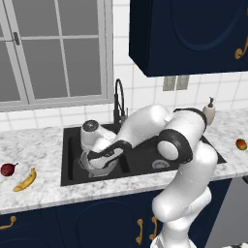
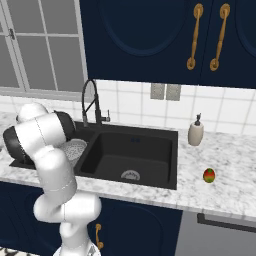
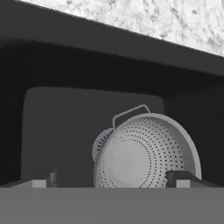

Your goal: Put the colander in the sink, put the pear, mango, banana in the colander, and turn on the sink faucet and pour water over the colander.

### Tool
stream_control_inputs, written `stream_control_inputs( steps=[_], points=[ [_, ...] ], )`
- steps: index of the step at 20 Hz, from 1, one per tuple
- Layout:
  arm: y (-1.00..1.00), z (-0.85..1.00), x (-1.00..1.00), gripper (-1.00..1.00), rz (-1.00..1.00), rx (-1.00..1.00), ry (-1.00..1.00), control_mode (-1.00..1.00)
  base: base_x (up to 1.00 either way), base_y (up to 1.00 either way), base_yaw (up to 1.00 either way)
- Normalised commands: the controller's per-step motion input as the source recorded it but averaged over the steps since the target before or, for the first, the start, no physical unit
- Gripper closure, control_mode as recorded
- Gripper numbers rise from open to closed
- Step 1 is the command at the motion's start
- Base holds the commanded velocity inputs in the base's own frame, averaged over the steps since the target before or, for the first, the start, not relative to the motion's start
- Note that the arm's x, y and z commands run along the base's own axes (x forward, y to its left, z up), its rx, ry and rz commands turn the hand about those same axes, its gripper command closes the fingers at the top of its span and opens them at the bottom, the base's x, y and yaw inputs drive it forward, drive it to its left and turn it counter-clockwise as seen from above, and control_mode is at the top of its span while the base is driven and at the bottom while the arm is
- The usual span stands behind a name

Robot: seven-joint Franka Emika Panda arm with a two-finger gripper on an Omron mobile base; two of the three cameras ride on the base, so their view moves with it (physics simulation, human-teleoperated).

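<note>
The tool (image 3: 111, 183) hung over the left basin of the black sink (image 1: 70, 180) with its fingertips (image 3: 181, 178) spread wide apart and nothing between them. The colander (image 3: 144, 153) sat just beyond the tips on the basin floor, tilted so its perforated bowl faced the hand camera, one thin handle up, partly covering the round drain (image 3: 99, 144); neither fingertip clearly touched it. Behind the tool rose the faucet (image 1: 119, 99). Well off to the tool's left on the marble surface (image 1: 38, 145) lay the pear (image 1: 8, 169) with the banana (image 1: 25, 180) just beside it. Far to its right, past the other basin and the soap dispenser (image 1: 209, 110), lay the mango (image 1: 241, 144).
</note>
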Motion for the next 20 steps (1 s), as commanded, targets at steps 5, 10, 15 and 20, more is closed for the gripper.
stream_control_inputs(
  steps=[5,10,15,20],
  points=[
    [0.16,1.0,-0.26,-1.0,-0.02,0.0,0.09,-1.0,0.0,0.0,0.0],
    [0.1,0.95,-0.65,-1.0,-0.11,0.0,0.1,-1.0,0.0,0.0,0.0],
    [0.01,0.71,-0.96,-1.0,-0.27,0.01,0.0,-1.0,0.0,0.0,0.0],
    [-0.16,0.57,-0.72,-1.0,-0.43,0.03,0.09,-1.0,0.0,0.0,0.0]
  ],
)
